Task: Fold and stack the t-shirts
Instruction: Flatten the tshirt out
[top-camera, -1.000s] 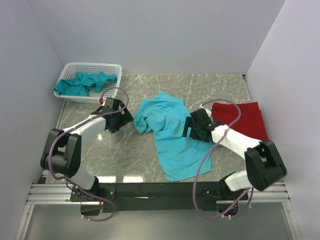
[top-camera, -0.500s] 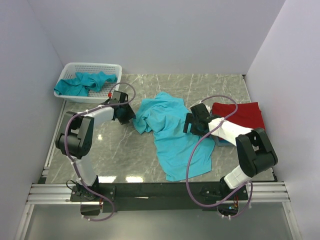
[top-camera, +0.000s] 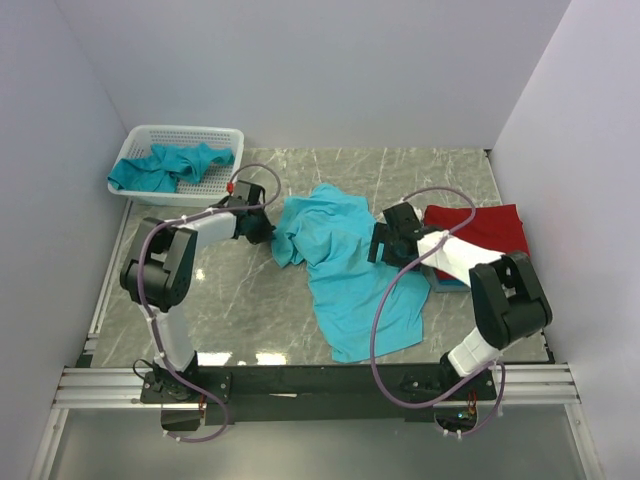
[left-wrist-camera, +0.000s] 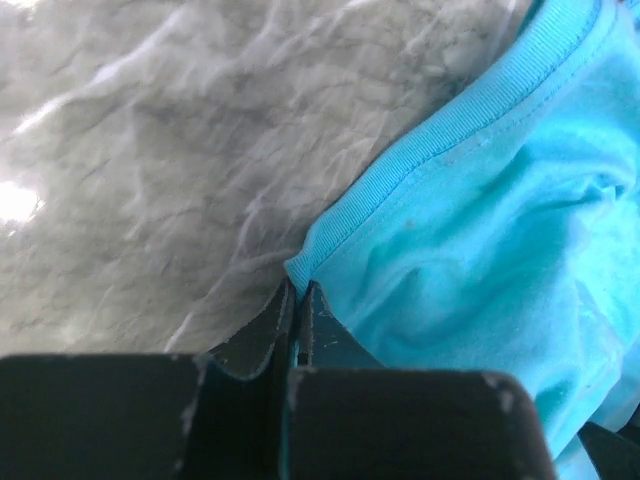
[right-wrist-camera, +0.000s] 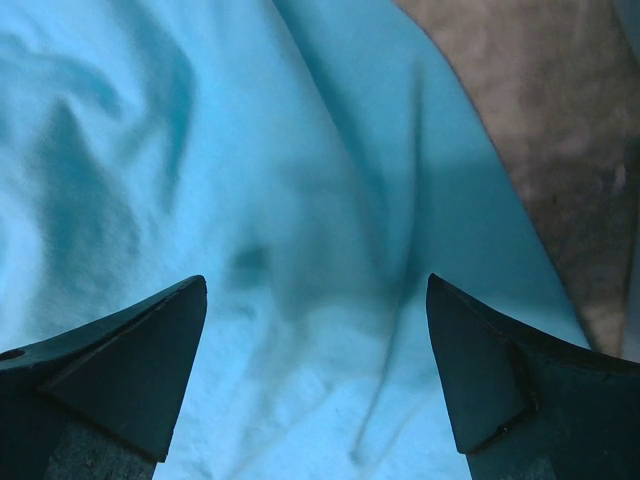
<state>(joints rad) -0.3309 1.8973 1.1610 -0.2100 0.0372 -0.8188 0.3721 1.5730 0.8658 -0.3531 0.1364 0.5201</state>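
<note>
A crumpled teal t-shirt (top-camera: 345, 270) lies spread across the middle of the marble table (top-camera: 240, 300). My left gripper (top-camera: 268, 235) is at the shirt's left edge and is shut on the ribbed corner of the cloth (left-wrist-camera: 330, 250), with the tips (left-wrist-camera: 297, 295) pinching it low over the table. My right gripper (top-camera: 378, 245) hangs open just above the shirt's right side, and only teal cloth (right-wrist-camera: 250, 200) shows between its spread fingers (right-wrist-camera: 315, 290). A folded red t-shirt (top-camera: 490, 240) lies at the right, with a strip of blue cloth (top-camera: 447, 283) showing at its near edge.
A white mesh basket (top-camera: 185, 133) stands at the back left with more teal t-shirts (top-camera: 170, 165) inside. Walls close in on the left, back and right. Bare marble (right-wrist-camera: 530, 110) shows past the shirt's right edge.
My left gripper slid right to the shirt's left edge and closed on the cloth. The right gripper crept slightly toward the back over the shirt and stayed open.
</note>
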